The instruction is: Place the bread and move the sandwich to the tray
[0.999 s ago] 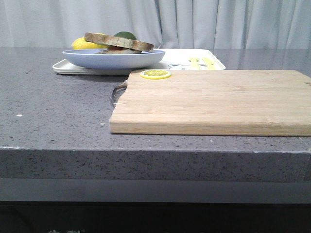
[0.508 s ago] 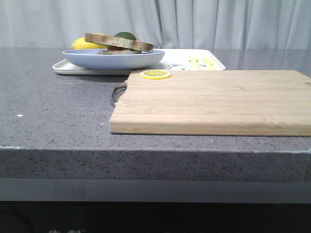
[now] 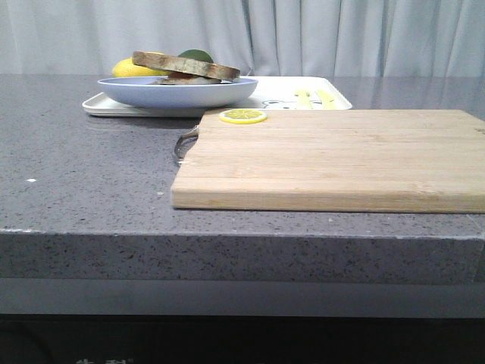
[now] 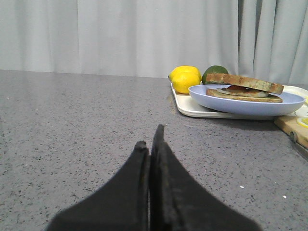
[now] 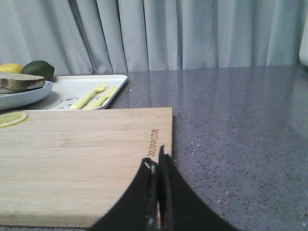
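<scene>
A thick bread slice (image 3: pixel 186 65) with a brown crust lies on top of a thinner slice with white egg (image 4: pixel 243 94), stacked as a sandwich on a pale blue plate (image 3: pixel 178 92). The plate stands on the left part of the white tray (image 3: pixel 284 92) at the back of the table. My left gripper (image 4: pixel 150 139) is shut and empty, low over the grey counter, well short of the plate. My right gripper (image 5: pixel 156 162) is shut and empty over the near right corner of the wooden cutting board (image 5: pixel 77 154). Neither gripper shows in the front view.
The cutting board (image 3: pixel 333 155) lies in front of the tray, with a lemon slice (image 3: pixel 242 116) on its far left corner and a metal handle (image 3: pixel 184 142) on its left edge. A lemon (image 4: pixel 185 79) and an avocado (image 4: pixel 214 73) sit behind the plate. A yellow fork and knife (image 5: pixel 94 97) show on the tray.
</scene>
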Robot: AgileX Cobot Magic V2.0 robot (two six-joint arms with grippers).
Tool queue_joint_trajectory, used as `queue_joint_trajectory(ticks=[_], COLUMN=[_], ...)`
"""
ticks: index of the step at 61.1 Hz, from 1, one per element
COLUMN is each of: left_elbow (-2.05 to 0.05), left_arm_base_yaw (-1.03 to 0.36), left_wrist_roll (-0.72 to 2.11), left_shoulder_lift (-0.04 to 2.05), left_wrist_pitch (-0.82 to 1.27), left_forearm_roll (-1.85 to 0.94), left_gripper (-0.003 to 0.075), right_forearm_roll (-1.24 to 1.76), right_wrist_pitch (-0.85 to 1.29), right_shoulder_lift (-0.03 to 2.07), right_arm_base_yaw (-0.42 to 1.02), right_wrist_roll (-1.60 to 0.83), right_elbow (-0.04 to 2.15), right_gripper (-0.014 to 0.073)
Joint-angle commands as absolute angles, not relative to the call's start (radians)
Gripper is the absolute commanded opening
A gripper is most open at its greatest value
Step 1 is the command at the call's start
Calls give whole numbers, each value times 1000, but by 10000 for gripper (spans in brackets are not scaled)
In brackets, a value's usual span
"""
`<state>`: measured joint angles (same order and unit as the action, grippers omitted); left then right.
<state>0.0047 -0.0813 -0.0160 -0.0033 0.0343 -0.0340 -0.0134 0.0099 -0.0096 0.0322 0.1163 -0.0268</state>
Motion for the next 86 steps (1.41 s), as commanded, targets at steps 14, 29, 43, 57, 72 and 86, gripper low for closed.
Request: queue_joint_trajectory(ticks=[14, 29, 43, 57, 72, 86], left_elbow=[6, 6, 6, 6, 6, 6], left_arm_base_yaw=[-79, -79, -79, -79, -79, -79], left_wrist_roll=[-22, -22, -22, -22, -22, -22], left_shoulder_lift=[-24, -24, -24, -24, -24, -24], left_wrist_pitch=[-51, -51, -51, -51, -51, -51], left_forearm_roll=[-42, -42, -42, -42, -42, -42], left_gripper=[-20, -20, -20, -20, -20, -20], right_forearm_roll=[65, 90, 90, 90, 90, 90], right_wrist_pitch=[-81, -82, -82, -81, -81, -81], right_shoulder_lift=[-29, -29, -29, -28, -28, -28], right_arm_base_yaw=[28, 28, 28, 28, 28, 28], right_wrist_roll=[57, -26, -26, -26, -26, -26], right_elbow=[-25, -25, -25, -25, -25, -25], right_gripper=[-69, -69, -69, -69, -69, -69])
